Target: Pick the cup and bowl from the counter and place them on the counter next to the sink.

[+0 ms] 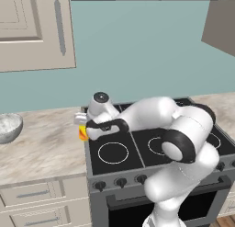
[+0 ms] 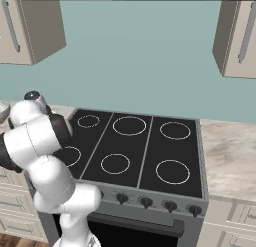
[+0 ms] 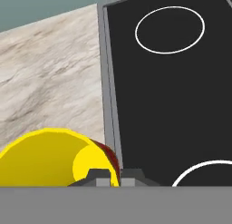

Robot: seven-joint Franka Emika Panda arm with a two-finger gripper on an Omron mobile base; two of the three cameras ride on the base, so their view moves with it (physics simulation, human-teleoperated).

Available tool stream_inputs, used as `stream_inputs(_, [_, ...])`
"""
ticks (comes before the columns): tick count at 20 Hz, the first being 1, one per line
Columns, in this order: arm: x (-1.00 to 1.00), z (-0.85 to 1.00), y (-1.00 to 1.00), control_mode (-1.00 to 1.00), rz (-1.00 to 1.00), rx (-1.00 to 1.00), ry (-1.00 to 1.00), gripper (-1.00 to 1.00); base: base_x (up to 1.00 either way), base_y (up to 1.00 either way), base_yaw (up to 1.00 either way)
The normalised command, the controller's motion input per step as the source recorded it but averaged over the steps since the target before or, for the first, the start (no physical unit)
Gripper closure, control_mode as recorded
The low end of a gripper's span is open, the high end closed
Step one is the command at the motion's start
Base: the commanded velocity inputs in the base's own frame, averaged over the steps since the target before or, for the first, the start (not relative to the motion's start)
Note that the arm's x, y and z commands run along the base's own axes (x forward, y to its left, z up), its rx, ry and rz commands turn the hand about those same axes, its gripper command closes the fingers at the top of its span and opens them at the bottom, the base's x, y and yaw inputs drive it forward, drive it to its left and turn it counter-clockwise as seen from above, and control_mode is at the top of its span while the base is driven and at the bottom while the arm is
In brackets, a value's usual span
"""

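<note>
Gripper (image 3: 109,177) clamped on the cup's (image 3: 50,157) rim, cup stage underway; next, carry it toward the sink-side counter (image 3: 50,78)

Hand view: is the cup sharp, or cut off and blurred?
Hand view: the cup is soft-edged and cropped at the bottom, flatly lit, no glare. Left base view: just a sliver of cup shows beside the arm; the bowl is evenly lit.

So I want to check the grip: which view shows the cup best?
The hand view: the cup is large and yellow, its rim pinched by the shut tool. The left base view shows a sliver of cup beside the hand. In the right base view the arm hides it.
</note>
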Motion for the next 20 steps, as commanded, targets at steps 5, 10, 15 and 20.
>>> stream_inputs(5, [0.0, 0.96, -0.45, -1.0, 0.06, 0.04, 0.0, 1.0, 0.0, 0.0, 0.0])
stream_inputs(10, [-0.15, 0.45, -0.7, -1.0, 0.05, 0.0, 0.01, 1.0, 0.0, 0.0, 0.0])
stream_inputs(15, [-0.28, 0.25, -0.77, -1.0, 0.05, -0.03, 0.0, 1.0, 0.0, 0.0, 0.0])
stream_inputs(20, [-0.28, 0.39, -0.65, -1.0, 0.13, -0.11, 0.0, 1.0, 0.0, 0.0, 0.0])
